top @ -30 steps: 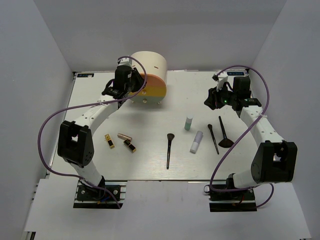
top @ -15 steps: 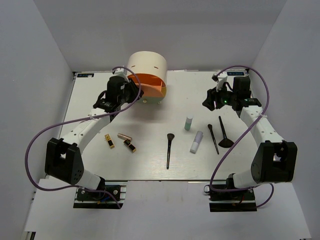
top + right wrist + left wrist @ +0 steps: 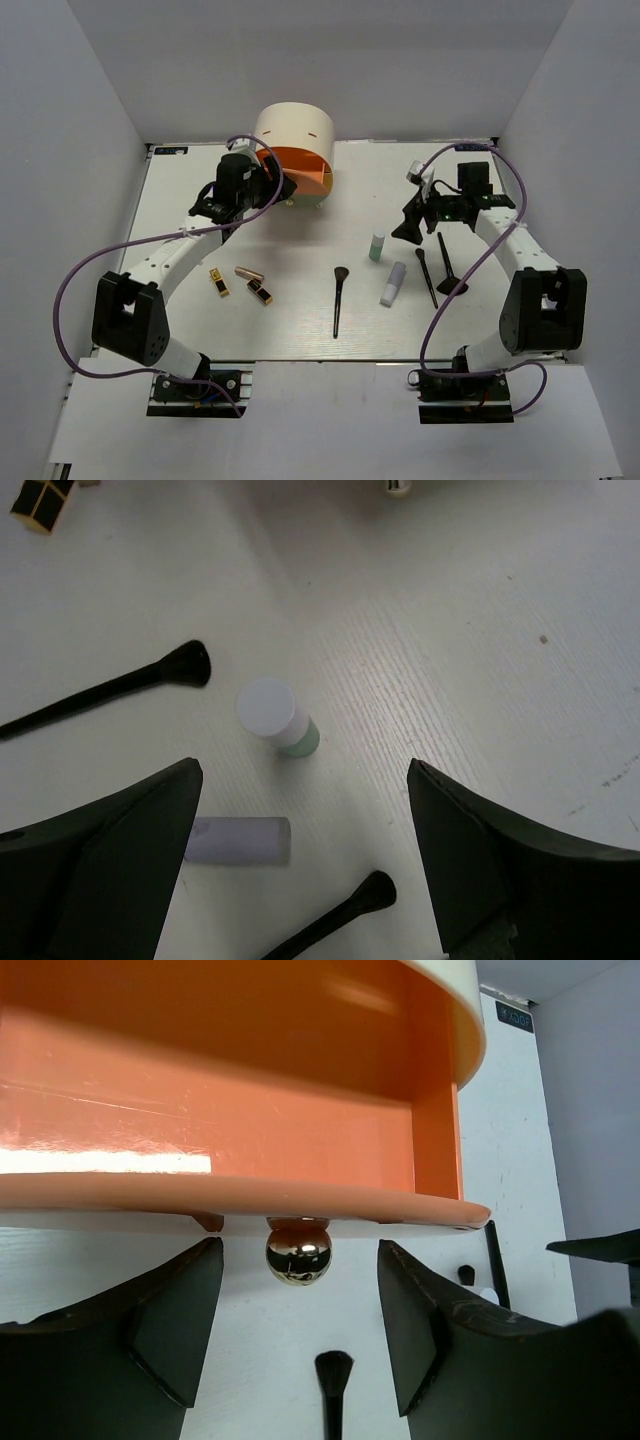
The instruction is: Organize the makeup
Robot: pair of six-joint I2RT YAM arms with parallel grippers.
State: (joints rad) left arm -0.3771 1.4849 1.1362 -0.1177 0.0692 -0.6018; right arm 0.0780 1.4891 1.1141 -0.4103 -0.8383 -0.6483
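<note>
1. Drawer (image 3: 230,1090) of the cream box (image 3: 295,125) has swung further out than a second ago, and no makeup shows inside. The left gripper (image 3: 300,1248) is spread wide either side of the gold knob (image 3: 298,1252), not touching it.
2. Three lipsticks (image 3: 249,272) lie unmoved on the table (image 3: 180,200), left of centre. A long brush (image 3: 338,300) lies at centre.
3. The white-capped green bottle (image 3: 278,720) stands upright, with the white tube (image 3: 240,840) lying near it.
4. The right gripper (image 3: 300,765), fingers wide, has swung in above the bottle, which is probably the first item for the drawer.
</note>
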